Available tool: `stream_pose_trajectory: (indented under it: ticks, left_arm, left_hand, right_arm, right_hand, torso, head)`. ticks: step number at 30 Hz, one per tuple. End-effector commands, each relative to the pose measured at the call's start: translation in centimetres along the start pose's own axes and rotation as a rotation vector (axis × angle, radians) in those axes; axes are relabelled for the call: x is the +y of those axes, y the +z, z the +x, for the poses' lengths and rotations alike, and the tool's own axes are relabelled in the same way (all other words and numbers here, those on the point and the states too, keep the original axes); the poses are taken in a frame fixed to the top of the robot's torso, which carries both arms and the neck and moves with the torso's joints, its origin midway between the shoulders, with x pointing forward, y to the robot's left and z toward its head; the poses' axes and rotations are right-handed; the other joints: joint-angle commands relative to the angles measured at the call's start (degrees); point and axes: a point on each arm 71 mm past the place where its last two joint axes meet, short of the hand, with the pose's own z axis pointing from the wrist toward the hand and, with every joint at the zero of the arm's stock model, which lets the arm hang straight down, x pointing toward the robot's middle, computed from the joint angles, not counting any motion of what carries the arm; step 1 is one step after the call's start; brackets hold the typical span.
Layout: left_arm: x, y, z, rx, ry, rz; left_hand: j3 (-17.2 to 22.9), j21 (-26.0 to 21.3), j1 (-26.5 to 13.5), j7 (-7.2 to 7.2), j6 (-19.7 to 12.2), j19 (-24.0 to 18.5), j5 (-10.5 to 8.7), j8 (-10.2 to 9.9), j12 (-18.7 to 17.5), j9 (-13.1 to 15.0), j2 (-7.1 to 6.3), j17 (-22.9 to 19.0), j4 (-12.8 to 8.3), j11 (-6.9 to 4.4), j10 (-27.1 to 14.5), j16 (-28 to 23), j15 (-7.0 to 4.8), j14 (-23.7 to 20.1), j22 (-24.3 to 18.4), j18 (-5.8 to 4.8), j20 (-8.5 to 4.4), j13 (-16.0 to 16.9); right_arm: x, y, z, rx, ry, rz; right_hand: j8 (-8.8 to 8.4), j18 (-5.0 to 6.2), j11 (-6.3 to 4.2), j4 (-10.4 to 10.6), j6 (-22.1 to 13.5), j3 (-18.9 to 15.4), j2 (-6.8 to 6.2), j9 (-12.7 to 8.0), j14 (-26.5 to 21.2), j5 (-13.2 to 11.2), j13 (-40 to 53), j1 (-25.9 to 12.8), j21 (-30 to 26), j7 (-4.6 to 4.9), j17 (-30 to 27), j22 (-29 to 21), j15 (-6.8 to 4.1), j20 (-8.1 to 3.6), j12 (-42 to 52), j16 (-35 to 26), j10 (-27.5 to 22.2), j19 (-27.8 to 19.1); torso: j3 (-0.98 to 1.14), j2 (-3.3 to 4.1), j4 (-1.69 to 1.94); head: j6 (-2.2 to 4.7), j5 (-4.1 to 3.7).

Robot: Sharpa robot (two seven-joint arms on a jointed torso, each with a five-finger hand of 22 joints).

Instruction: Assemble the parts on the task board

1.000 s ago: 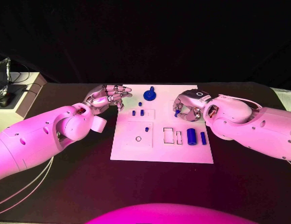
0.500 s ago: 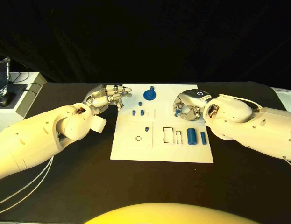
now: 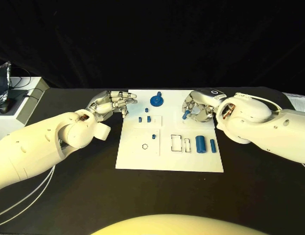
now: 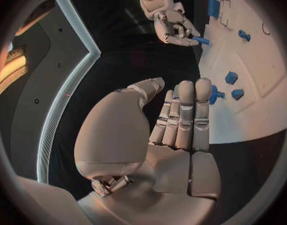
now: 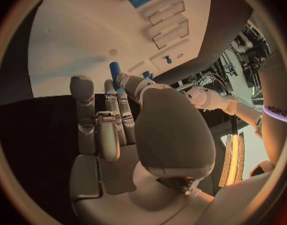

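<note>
- Blue peg (image 3: 186, 114) sits pinched in the right hand (image 3: 198, 108), fingers curled round it; the peg's long axis slants downward, its free end poking past the fingertips above the task board (image 3: 168, 161).
- Just below and inward of that hand lie the board's rectangular outlines; two larger blue cylinders (image 3: 201, 143) rest beside them.
- Left hand (image 3: 113, 104) hovers at the board's far-left corner on the counter (image 3: 75, 196), fingers straight and together, holding nothing.
- Right hand holds the peg, so I judge the insertion is its job.
</note>
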Motion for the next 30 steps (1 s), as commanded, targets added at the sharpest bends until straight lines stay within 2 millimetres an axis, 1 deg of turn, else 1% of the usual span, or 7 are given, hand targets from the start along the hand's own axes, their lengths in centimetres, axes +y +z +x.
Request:
stream_pose_trajectory:
  ticks: [1,6,11,17,22,26,30]
  left_arm:
    - [0.0,0.1,0.3,0.021,-0.007,0.001]
    - [0.0,0.1,0.3,0.022,-0.008,0.002]
    - [0.1,0.2,0.5,0.023,-0.009,0.001]
    - [0.2,0.4,0.7,0.029,-0.014,0.000]
    - [0.3,0.6,0.8,0.032,-0.017,0.000]
    - [0.4,0.7,0.8,0.033,-0.019,0.000]
    - [0.4,0.7,0.9,0.036,-0.020,0.000]
  left_hand:
    - [-0.02,0.23,0.03,-0.05,-0.36,-0.22,-0.06,-0.09,0.05,-0.07,0.11,0.05,0.22,-0.13,-0.30,0.27,0.43,-0.15,-0.09,-0.67,-0.01,0.02]
    - [-0.02,0.23,0.03,-0.05,-0.36,-0.22,-0.06,-0.09,0.05,-0.07,0.11,0.05,0.22,-0.13,-0.30,0.27,0.43,-0.15,-0.09,-0.67,-0.01,0.02]
    - [-0.02,0.23,0.03,-0.05,-0.36,-0.22,-0.06,-0.09,0.05,-0.07,0.11,0.05,0.22,-0.13,-0.30,0.27,0.43,-0.15,-0.09,-0.67,-0.01,0.02]
    - [0.01,0.27,0.11,-0.03,-0.40,-0.22,-0.05,-0.07,0.05,-0.08,0.14,0.05,0.19,-0.11,-0.40,0.26,0.44,-0.18,-0.05,-0.68,0.01,0.02]
    - [-0.01,0.23,0.10,-0.03,-0.41,-0.26,-0.05,-0.06,0.05,-0.08,0.13,0.06,0.20,-0.10,-0.41,0.26,0.45,-0.18,-0.10,-0.67,0.01,0.02]
    - [-0.01,0.23,0.10,-0.03,-0.41,-0.27,-0.05,-0.06,0.05,-0.08,0.13,0.06,0.20,-0.10,-0.42,0.25,0.45,-0.19,-0.10,-0.67,0.01,0.02]
    - [-0.02,0.24,0.09,-0.03,-0.41,-0.27,-0.05,-0.05,0.05,-0.08,0.12,0.06,0.20,-0.09,-0.44,0.25,0.46,-0.20,-0.08,-0.67,0.02,0.02]
  right_arm:
    - [0.4,-0.2,-0.6,0.012,0.048,0.007]
    - [2.2,-0.5,-1.2,0.006,0.056,-0.040]
    - [5.4,-0.4,-0.6,0.001,0.013,-0.132]
    - [9.6,-0.2,0.8,-0.012,-0.046,-0.244]
    - [12.7,-0.2,1.5,-0.023,-0.072,-0.326]
    - [14.5,-0.4,2.1,-0.018,-0.077,-0.372]
    - [15.5,-0.5,3.2,-0.003,-0.076,-0.395]
  right_hand:
    - [0.22,-0.34,-3.24,-0.30,0.31,0.06,1.55,0.17,3.40,0.38,1.61,0.99,-0.13,-0.11,1.98,-0.06,-0.41,-0.35,0.04,0.11,3.52,-0.11]
    - [0.22,-0.34,-3.24,-0.30,0.31,0.06,1.55,0.17,3.40,0.38,1.61,0.99,-0.13,-0.11,1.98,-0.06,-0.41,-0.35,0.04,0.11,3.52,-0.11]
    - [0.25,-0.33,-3.25,-0.35,0.30,0.09,1.53,0.21,3.41,0.37,1.62,0.94,-0.22,-0.11,2.00,-0.13,-0.41,-0.36,0.00,0.11,3.52,-0.16]
    - [0.27,-0.34,-3.25,-0.41,0.28,0.13,1.50,0.25,3.41,0.38,1.63,0.89,-0.15,-0.11,1.99,-0.05,-0.42,-0.37,-0.04,0.11,3.50,-0.16]
    - [0.27,-0.34,-3.25,-0.41,0.28,0.13,1.50,0.25,3.41,0.38,1.63,0.89,-0.15,-0.11,1.99,-0.05,-0.42,-0.37,-0.04,0.11,3.50,-0.16]
    - [0.29,-0.34,-3.25,-0.53,0.25,0.21,1.47,0.31,3.40,0.43,1.64,0.85,-0.15,-0.11,1.92,-0.02,-0.42,-0.38,-0.10,0.08,3.49,-0.18]
    - [0.29,-0.34,-3.25,-0.53,0.25,0.21,1.47,0.31,3.40,0.43,1.64,0.85,-0.15,-0.11,1.92,-0.02,-0.42,-0.38,-0.10,0.08,3.49,-0.18]
  torso:
    - [-0.07,-0.02,-0.04]
    - [-0.03,-0.02,-0.12]
    - [0.06,-0.07,-0.20]
    - [-0.07,-0.21,0.01]
    - [-0.20,-0.31,0.03]
    - [-0.36,-0.44,-0.03]
    - [-0.31,-0.33,0.02]
  head:
    - [0.07,0.12]
    - [0.30,0.23]
    - [0.42,0.68]
    - [0.48,1.14]
    - [0.49,1.54]
    - [0.37,1.83]
    - [0.23,1.98]
